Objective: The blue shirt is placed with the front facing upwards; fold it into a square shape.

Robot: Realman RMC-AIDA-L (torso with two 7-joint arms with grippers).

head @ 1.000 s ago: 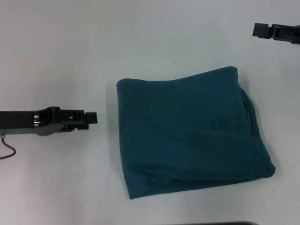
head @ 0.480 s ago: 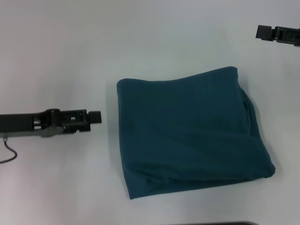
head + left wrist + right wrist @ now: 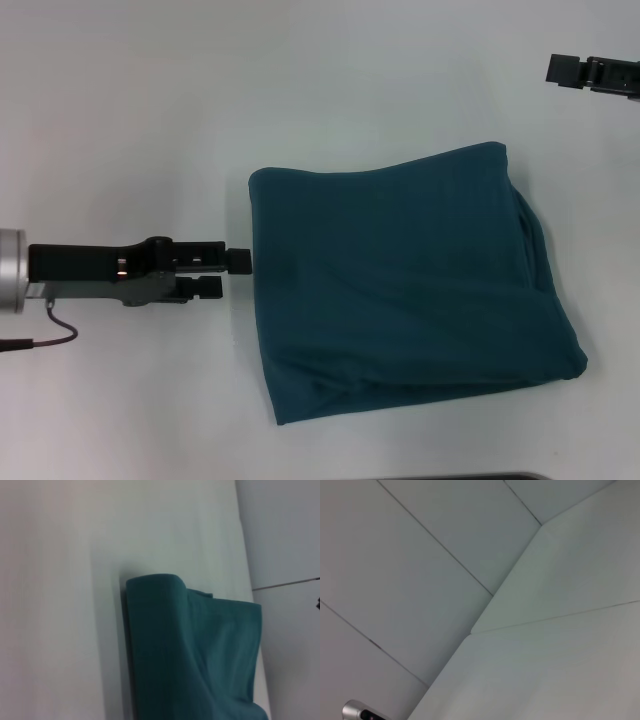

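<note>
The blue shirt [image 3: 400, 280] lies folded into a thick, roughly square bundle in the middle of the white table; no lettering or collar shows. My left gripper [image 3: 234, 273] reaches in from the left, low over the table. It is open, with its upper fingertip right at the bundle's left edge. The left wrist view shows the shirt [image 3: 190, 655] as stacked folded layers just ahead. My right gripper [image 3: 562, 68] hangs at the far right, well away from the shirt and holding nothing.
A thin cable [image 3: 50, 335] loops under the left arm. A dark strip [image 3: 480, 477] shows at the table's near edge. The right wrist view shows pale panels, a table corner [image 3: 472, 632] and a small bit of a robot part.
My left gripper has moved right, from well clear of the shirt to its left edge, and its two fingers now show apart. The right arm has barely moved.
</note>
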